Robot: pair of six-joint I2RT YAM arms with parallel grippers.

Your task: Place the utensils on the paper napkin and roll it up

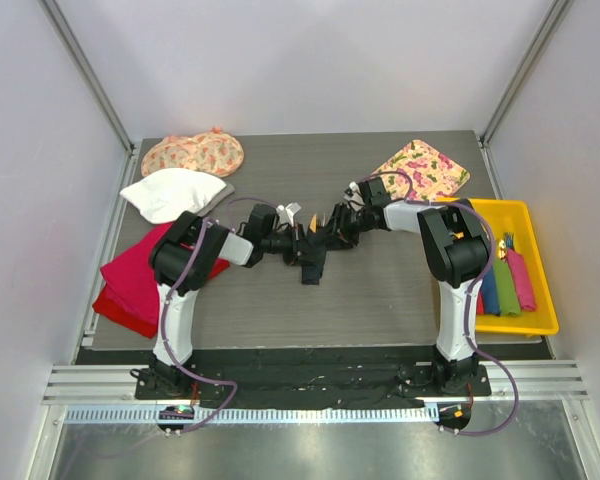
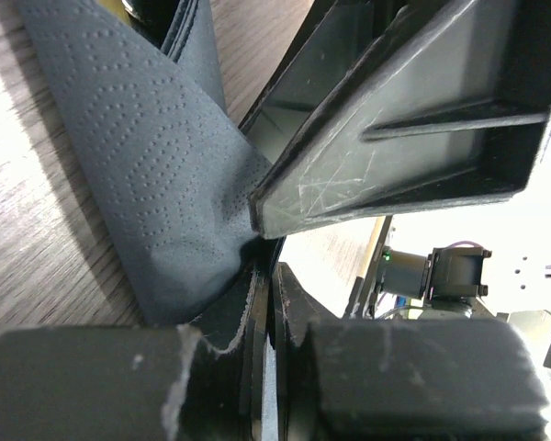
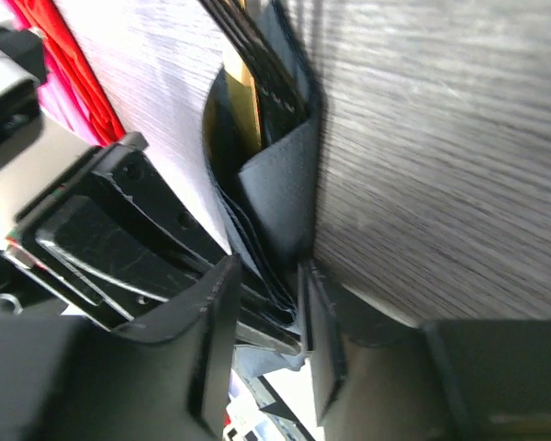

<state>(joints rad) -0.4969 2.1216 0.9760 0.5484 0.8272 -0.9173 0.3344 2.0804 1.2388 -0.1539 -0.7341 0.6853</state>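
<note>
Left wrist view is showing the left jaws pinching the dark paper napkin. The right jaws are seemingly closing on its folded layers, with a tan utensil tucked inside just beyond them. Rolling is likely underway; the next move is probably calling for turning the bundle without loosening it.

Both arms rise from their bases at the near edge of the table, bend at the elbow and reach inward, so that the left hand and right hand meet low over its middle. The left hand's fingers are pinched narrowly on the paper napkin, the right hand's still closing
</note>
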